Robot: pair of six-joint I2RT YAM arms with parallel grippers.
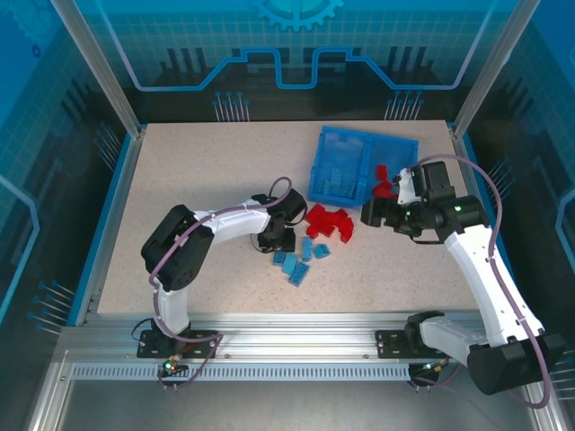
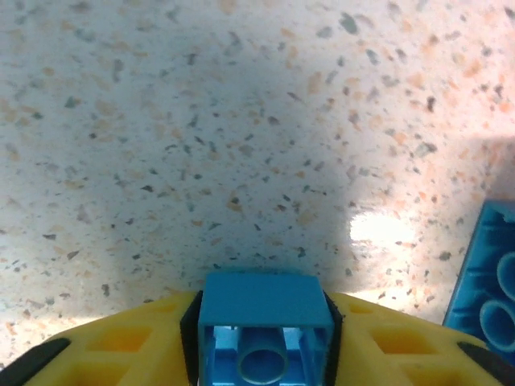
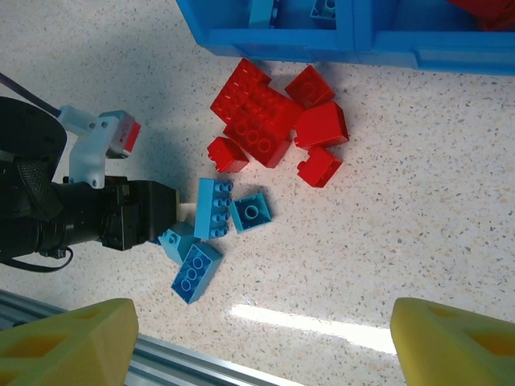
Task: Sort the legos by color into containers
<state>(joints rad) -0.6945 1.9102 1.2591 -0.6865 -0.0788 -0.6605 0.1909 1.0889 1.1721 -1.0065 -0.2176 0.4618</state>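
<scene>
Left wrist view: one light blue brick (image 2: 265, 301) sits between the yellow fingers (image 2: 121, 354) of the left pincer (image 2: 265, 346). Its underside tube faces the camera and the black pads are closing in on both flanks, so the pincer is about to clamp it. The brick is low at the tabletop (image 2: 241, 145); can't tell whether it's lifted or touching.

Top external: the loose light blue legos (image 1: 296, 262) make a small cluster just beside the left pincer. The loose red legos (image 1: 328, 223) are heaped right next to them, between that cluster and the tray (image 3: 354, 44). The right wrist view gives about six red and about four blue outside the tray (one blue may be the one between the left fingers; the overlap makes it hard to tell).

Left compartment (image 1: 337, 144) holds some light blue pieces and right compartment (image 1: 395, 154) holds some red. Counts are unclear. No wrong colour is visible in either.

Right pincer (image 3: 261, 346) has its fingers wide apart with nothing between them. It hangs above the tabletop near the red heap, by the tray's front right.

Progress, as a judgement: sorting has started and each colour has its side, but most pieces look to be outside the tray. Left to do are this blue brick into the left compartment, the other loose blue ones, then the whole red heap into the right.
</scene>
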